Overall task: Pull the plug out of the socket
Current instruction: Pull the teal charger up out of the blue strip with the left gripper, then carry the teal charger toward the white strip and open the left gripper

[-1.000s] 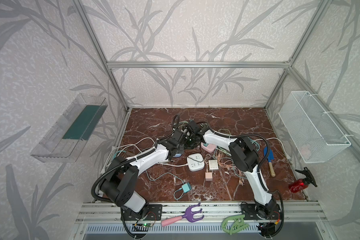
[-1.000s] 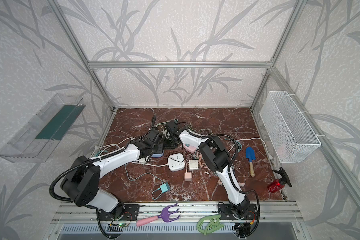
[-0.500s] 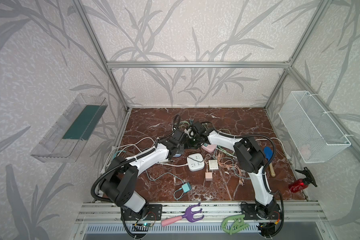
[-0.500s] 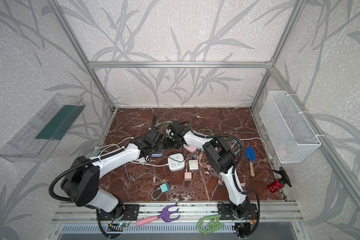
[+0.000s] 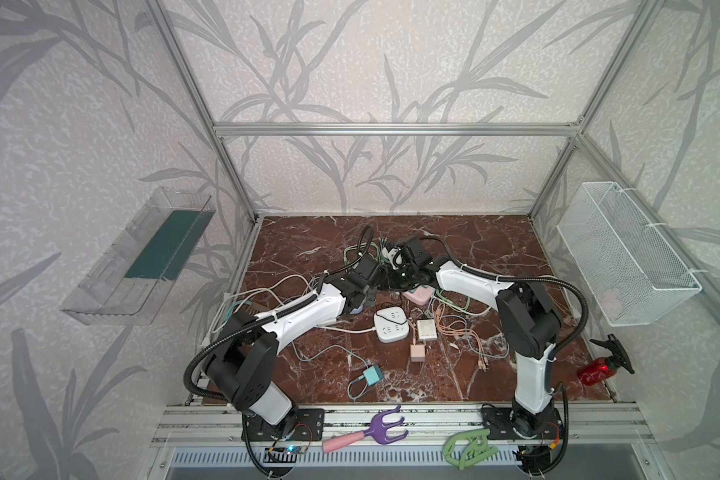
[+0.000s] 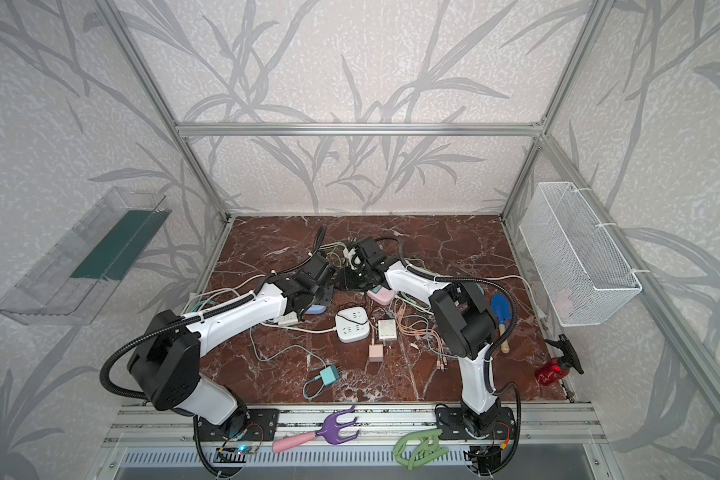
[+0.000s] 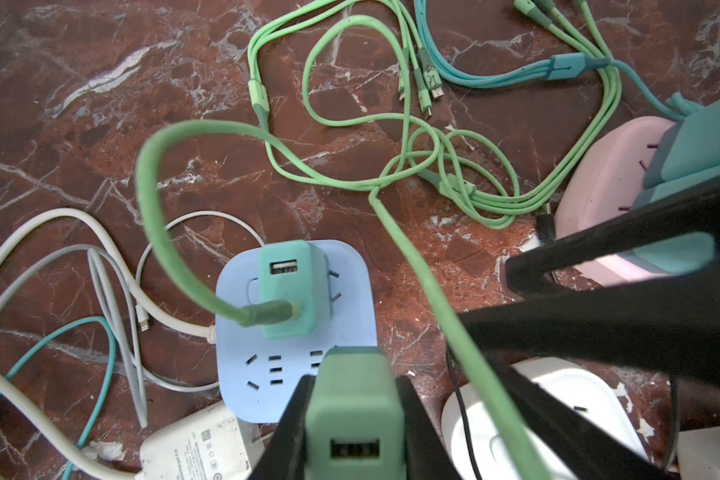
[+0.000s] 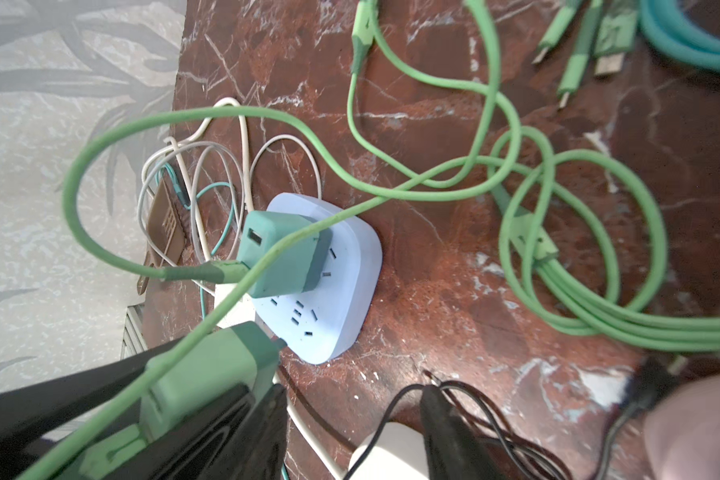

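Our left gripper (image 7: 354, 382) clamps the green plug (image 7: 354, 415), already off the blue socket (image 7: 233, 332) beneath its fingertips. Our right gripper (image 7: 485, 295) hovers, fingers apart.

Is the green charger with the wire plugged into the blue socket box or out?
Plugged in: the green cube charger sits flush on the blue plastic socket box, no prongs showing.

A: What is being carried on the left socket (image 7: 242, 374)?
B: A seated plug (image 7: 292, 291), off-centre on its face; a second plug (image 7: 354, 415) is being held in the left claw (image 7: 352, 386), close above one edge.
A: And beside it?
B: The middle socket (image 5: 391, 324) is being borne on the desk (image 5: 474, 249) to its right, the rear socket (image 5: 418, 296) just behind that.
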Controlling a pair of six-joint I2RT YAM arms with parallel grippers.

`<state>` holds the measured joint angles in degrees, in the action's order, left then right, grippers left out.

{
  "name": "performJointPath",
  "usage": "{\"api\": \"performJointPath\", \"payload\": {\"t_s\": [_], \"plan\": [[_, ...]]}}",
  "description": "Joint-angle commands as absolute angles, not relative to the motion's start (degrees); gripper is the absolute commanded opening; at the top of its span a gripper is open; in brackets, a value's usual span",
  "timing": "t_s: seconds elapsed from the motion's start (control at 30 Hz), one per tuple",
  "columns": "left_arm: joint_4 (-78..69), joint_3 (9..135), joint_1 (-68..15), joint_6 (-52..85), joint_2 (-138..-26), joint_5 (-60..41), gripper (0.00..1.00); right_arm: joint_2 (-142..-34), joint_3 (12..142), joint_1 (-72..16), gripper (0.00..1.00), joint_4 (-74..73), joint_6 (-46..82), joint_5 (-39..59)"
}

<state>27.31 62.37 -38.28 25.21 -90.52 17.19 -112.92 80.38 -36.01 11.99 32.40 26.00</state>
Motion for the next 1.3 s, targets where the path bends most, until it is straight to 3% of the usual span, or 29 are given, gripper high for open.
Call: {"api": "performJointPath", "payload": {"t_s": [0.0,0.9,1.07,1.27], "plan": [[31.7,64.7,-39.7,24.3,-92.6,21.0,0.09,-108.9,78.6,-33.8,0.52,10.5,32.7,25.4],[46.2,73.4,-46.3,28.2,-104.6,25.0,0.17,-104.2,75.0,-31.1,0.52,4.5,35.4,30.8],[47.3,73.6,-46.8,29.5,-105.5,24.4,0.18,-102.5,74.5,-30.9,0.53,6.2,34.4,27.7],[47.3,73.8,-47.0,30.1,-106.1,24.6,0.25,-100.1,73.7,-29.9,0.53,7.4,33.0,24.6]]}}
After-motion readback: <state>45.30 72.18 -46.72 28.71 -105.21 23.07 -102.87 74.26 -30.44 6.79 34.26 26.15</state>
